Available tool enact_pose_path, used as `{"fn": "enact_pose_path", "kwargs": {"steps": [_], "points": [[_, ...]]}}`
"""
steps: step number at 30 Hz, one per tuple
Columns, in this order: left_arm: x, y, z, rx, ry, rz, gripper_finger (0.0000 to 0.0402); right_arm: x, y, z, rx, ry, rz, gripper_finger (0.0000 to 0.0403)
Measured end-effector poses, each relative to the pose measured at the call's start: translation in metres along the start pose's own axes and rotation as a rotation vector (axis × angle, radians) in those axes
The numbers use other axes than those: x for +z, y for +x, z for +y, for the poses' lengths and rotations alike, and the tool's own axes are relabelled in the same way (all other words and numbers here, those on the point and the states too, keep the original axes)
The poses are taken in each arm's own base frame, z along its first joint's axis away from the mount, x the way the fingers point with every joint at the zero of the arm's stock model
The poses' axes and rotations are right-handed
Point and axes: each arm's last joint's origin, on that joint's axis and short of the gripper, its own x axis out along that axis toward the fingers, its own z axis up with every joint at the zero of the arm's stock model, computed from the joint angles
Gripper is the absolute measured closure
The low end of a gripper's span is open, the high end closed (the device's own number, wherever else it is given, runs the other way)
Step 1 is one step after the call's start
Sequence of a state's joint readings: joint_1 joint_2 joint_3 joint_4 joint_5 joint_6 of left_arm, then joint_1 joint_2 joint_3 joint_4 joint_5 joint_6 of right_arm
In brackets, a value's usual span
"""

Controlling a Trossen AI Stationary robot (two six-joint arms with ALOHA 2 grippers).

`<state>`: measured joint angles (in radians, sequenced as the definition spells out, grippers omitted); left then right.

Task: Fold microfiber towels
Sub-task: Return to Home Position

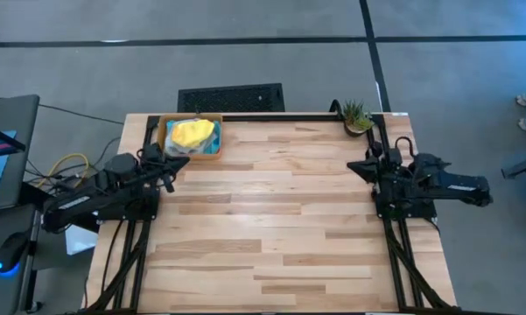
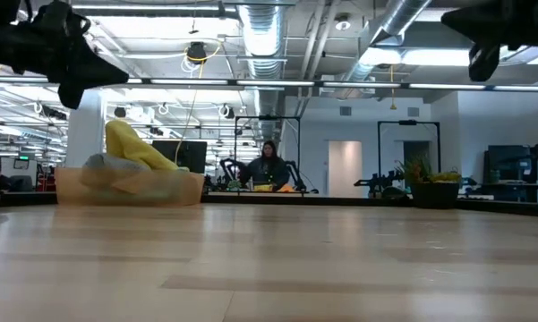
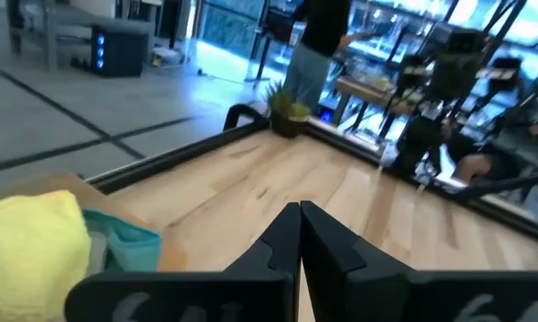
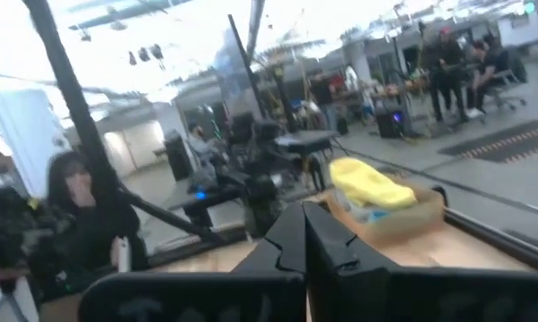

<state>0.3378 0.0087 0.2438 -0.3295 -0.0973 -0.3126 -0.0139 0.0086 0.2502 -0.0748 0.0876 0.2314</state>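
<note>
The towels (image 1: 208, 147) lie piled in the orange tray (image 1: 164, 131) at the worktop's (image 1: 271, 219) far left, yellow towel (image 1: 192, 133) uppermost. The left arm (image 1: 96, 197), jaws closed and empty beside the tray, should draw back without snagging. The right arm (image 1: 438, 185), jaws closed, waits at the right.

Left arm (image 1: 96, 197): folded low along the left edge of the surface (image 1: 271, 219), forearm angled toward the far side. Left claw (image 1: 180, 161): points inward over the far left corner, raised off the wood. In the left wrist view its fingers (image 3: 327, 241) meet along a thin seam, nothing between them.

Right arm (image 1: 438, 185): folded along the right edge, roughly level, facing the left arm. Right claw (image 1: 356, 166): points inward, raised off the wood. In the right wrist view its fingers (image 4: 327, 241) are likewise pressed together and empty.

The two claws are well apart.
</note>
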Motion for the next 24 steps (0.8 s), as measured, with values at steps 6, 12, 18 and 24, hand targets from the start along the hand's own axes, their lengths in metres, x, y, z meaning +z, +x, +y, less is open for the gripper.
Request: {"fn": "enact_pose_path", "kwargs": {"steps": [6,12,18,24], "points": [[-0.022,0.01,0.006,0.004,0.013,0.036,0.0401,-0.031,0.008,-0.007,0.011,0.006,-0.016,0.0391],[-0.037,0.017,0.01,0.008,0.034,0.063,0.0401,-0.058,0.011,-0.012,0.009,0.005,-0.008,0.0392],[-0.037,0.019,0.009,-0.023,0.128,0.033,0.0401,-0.068,0.011,-0.015,-0.019,-0.018,0.093,0.039],[-0.037,0.019,0.01,0.003,0.072,0.031,0.0401,-0.072,0.012,-0.02,-0.093,0.076,0.134,0.0375]]}}
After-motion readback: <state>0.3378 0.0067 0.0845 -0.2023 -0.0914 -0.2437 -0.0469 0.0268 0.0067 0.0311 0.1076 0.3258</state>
